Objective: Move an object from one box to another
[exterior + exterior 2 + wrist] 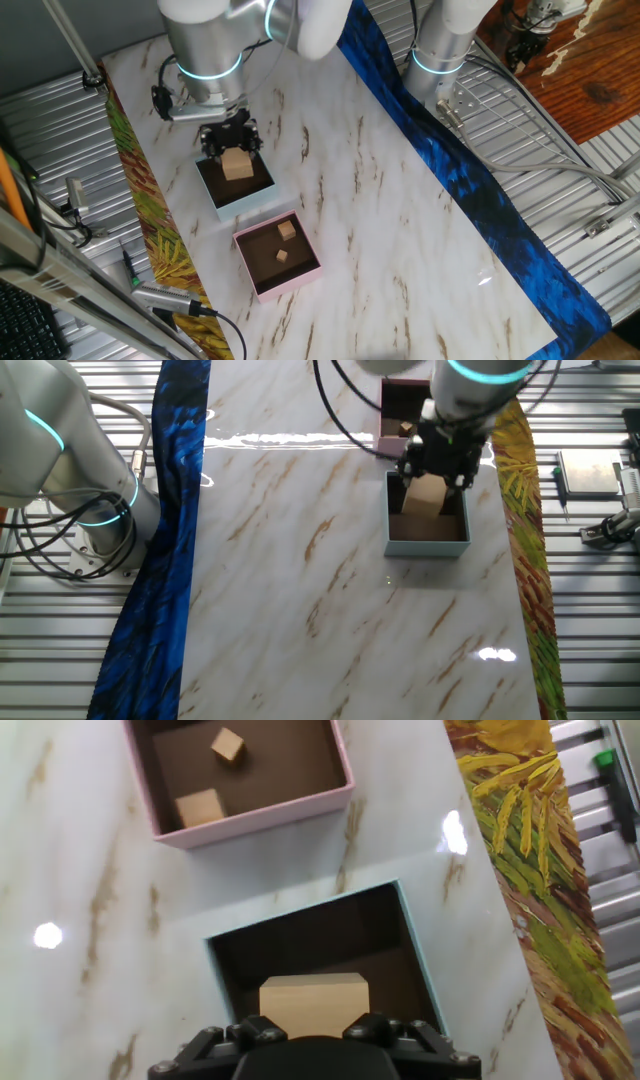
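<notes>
Marble table [400, 200] carries everything, w/ a blue cloth strip [470, 170] down one long edge and a yellow leaf-print strip [150, 220] down the other.

Arm comes in from 12 o'clock in one fixed view, wrist pointing straight down over the light-blue box [236, 184]. Vertical pose makes sense: shallow walls, so a top-down reach clears them.

Pink box [277, 256] sits just beside the blue one, at abt 5 o'clock from it in that view, corners nearly touching. Short hop btwn them, prob why they're set so close.

Gripper [232, 140] is low over the blue box, at its 12 o'clock side. Jaws look clamped on the wooden block [238, 165], fingers either side of its top; hand view shows the block [313, 1004] pressed right up against the finger bases. Can't tell if it's lifted clear of the floor or resting on it; the other fixed view suggests it hangs at abt wall height.

So the task's thing is in the blue box's airspace, not yet across.

Two smaller wooden cubes [287, 231] [281, 256] already lie in the pink box, apart; drop spot should avoid them.
</notes>
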Controlling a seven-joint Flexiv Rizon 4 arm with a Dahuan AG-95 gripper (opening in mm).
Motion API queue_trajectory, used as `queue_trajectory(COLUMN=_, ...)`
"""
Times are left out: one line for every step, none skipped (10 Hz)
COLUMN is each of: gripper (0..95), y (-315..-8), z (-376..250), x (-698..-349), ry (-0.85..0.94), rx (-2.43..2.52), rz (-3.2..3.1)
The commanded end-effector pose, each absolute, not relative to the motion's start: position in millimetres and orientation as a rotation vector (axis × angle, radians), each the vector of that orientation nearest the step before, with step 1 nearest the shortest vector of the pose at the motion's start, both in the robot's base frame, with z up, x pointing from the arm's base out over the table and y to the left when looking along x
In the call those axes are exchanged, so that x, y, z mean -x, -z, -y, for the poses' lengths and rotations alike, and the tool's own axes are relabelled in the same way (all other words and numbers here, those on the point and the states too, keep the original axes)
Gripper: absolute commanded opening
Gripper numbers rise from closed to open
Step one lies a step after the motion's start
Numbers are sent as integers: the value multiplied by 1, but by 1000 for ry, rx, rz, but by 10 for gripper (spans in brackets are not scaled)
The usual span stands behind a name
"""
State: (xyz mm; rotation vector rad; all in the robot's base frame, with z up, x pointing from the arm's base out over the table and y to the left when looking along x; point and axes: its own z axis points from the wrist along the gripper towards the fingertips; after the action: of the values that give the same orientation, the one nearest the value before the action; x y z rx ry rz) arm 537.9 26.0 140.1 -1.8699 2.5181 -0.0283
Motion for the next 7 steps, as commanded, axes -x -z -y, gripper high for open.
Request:
queue_trajectory(gripper=0, y=-139, z=-25, x=-538, ry=50, rx=1875, rz=-2541)
queue_trajectory(gripper=0, y=-139, z=-25, x=-538, ry=69, rx=1935, rz=-2508)
queue_trajectory(gripper=0, y=-139, z=-25, x=-538, ry=64, rx=1982, rz=-2471)
queue_trajectory(gripper=0, y=-139, z=-25, x=-538, ry=62, rx=2042, rz=-2420)
queue_trajectory(gripper=0, y=-139, z=-25, x=-538, ry=52, rx=2054, rz=-2401)
queue_trajectory(gripper=0, y=-139, z=-25, x=-538, ry=29, rx=2066, rz=-2375)
queue_trajectory(gripper=0, y=-139, z=-25, x=-538, ry=6, rx=2034, rz=-2399)
